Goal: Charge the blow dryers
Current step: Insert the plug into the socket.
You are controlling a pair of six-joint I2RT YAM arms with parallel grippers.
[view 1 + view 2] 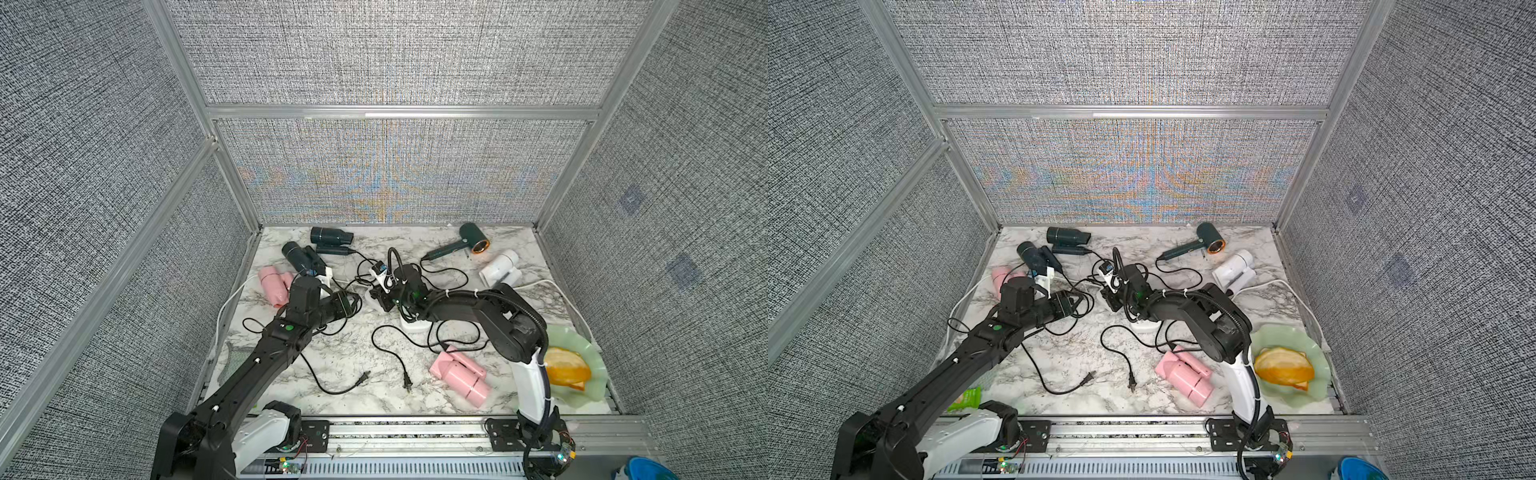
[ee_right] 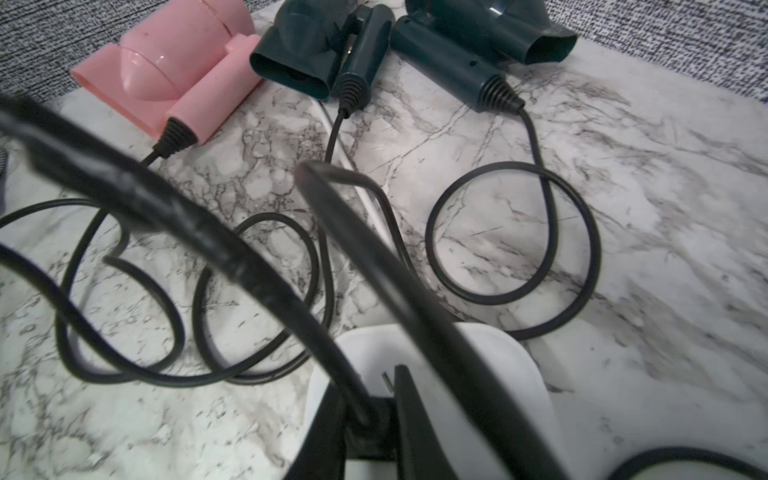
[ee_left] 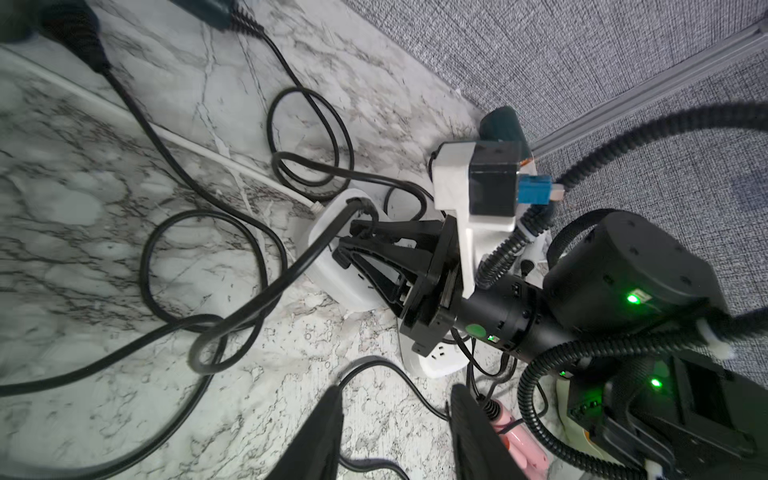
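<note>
The right claw (image 3: pixel 351 243) is pinched shut on a black plug (image 2: pixel 374 424), held right above a white socket block (image 2: pixel 490 374) on the counter (image 2: pixel 623 208). Facing it, the left claw (image 3: pixel 397 388) stands about half open, gripping nothing. Past the right claw's tips, cord loops (image 2: pixel 515 232) lead to a pink blow dryer (image 2: pixel 166 62), a teal dryer (image 2: pixel 307 41) and a second teal dryer (image 2: pixel 478 33). Behind that claw, beside its arm, lies a second pink dryer (image 1: pixel 461 372). Well apart from it lie the white dryer (image 1: pixel 500 268) and the copper-ringed dryer (image 1: pixel 473 241).

Three dark teal blow dryers (image 1: pixel 330 236) (image 1: pixel 296 254) (image 1: pixel 471 232), two pink dryers (image 1: pixel 272 286) (image 1: pixel 461 374), one white dryer (image 1: pixel 500 268), two white socket blocks (image 3: pixel 328 282) (image 3: pixel 436 361)
</note>
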